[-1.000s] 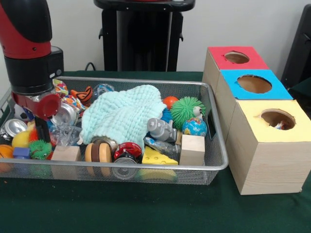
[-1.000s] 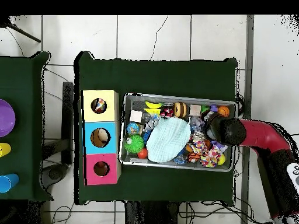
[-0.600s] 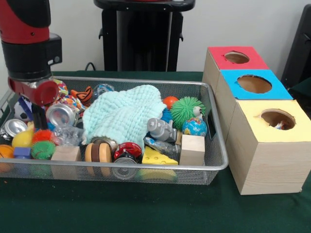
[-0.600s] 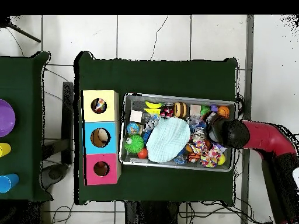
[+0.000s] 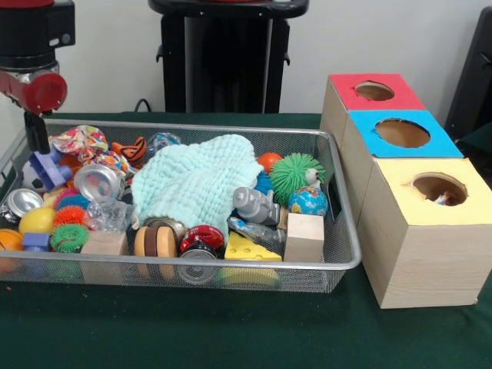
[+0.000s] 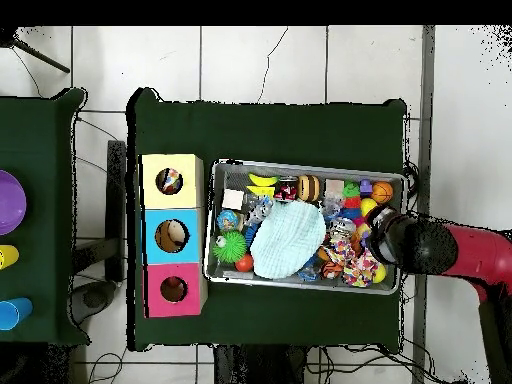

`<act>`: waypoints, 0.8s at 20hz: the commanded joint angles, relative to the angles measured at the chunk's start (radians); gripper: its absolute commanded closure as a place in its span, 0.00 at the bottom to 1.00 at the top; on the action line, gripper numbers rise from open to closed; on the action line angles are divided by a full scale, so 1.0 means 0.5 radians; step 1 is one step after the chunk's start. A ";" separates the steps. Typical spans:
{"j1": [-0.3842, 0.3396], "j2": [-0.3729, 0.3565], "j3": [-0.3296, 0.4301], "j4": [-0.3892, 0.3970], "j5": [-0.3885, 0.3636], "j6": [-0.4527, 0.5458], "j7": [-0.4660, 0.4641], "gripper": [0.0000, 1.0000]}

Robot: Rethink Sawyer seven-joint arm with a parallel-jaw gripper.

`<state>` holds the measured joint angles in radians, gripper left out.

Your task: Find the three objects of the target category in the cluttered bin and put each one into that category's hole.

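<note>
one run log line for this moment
arm: raised above bin end | gripper: state unclear, nothing seen held | cloth: mid-bin over toys | yellow box: item in hole

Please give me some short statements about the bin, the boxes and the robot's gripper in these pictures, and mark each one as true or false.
1. A pale green cloth lies on the toys in the wire bin. True.
2. The three boxes have square holes. False: the red box, blue box and yellow box each have a round hole.
3. The yellow box is nearest the camera in the front view. True.
4. The gripper carries the spiky green ball. False: the spiky green ball lies in the bin at the end nearest the boxes, far from the gripper.
5. A yellow cheese-shaped wedge lies beside a wooden block. True.
</note>
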<state>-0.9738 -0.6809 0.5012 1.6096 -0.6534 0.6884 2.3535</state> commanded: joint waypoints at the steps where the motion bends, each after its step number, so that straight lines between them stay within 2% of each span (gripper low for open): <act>1: 0.004 0.246 0.118 -0.134 -0.119 0.141 -0.675 1.00; 6: 0.034 0.372 0.118 -0.274 -0.159 0.138 -0.714 1.00; 16: 0.020 0.435 0.117 -0.328 -0.192 0.081 -0.679 1.00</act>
<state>-0.9707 -0.5259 0.5038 1.5042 -0.6945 0.6882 2.3500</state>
